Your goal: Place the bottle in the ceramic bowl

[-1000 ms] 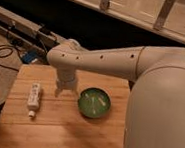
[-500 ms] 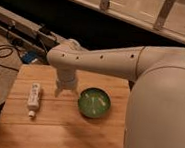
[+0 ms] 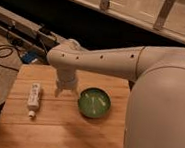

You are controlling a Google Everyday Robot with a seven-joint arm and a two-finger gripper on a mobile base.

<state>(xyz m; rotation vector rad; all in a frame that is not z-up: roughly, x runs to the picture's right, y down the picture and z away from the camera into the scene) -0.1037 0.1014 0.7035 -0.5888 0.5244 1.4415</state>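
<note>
The small white bottle [image 3: 33, 99] lies on its side on the left part of the wooden table [image 3: 54, 129], cap end toward the front. The green ceramic bowl [image 3: 94, 103] with a dark rim sits on the table to the right of it, with pale flecks inside. My gripper [image 3: 64, 91] hangs from the white arm between the bottle and the bowl, well above the table, a little left of the bowl's rim and right of the bottle. It holds nothing that I can see.
My large white arm and body [image 3: 154, 95] fill the right side. Behind the table run a dark rail with cables [image 3: 20, 35] and a blue item on the floor [image 3: 30, 57]. The table's left and front edges are close.
</note>
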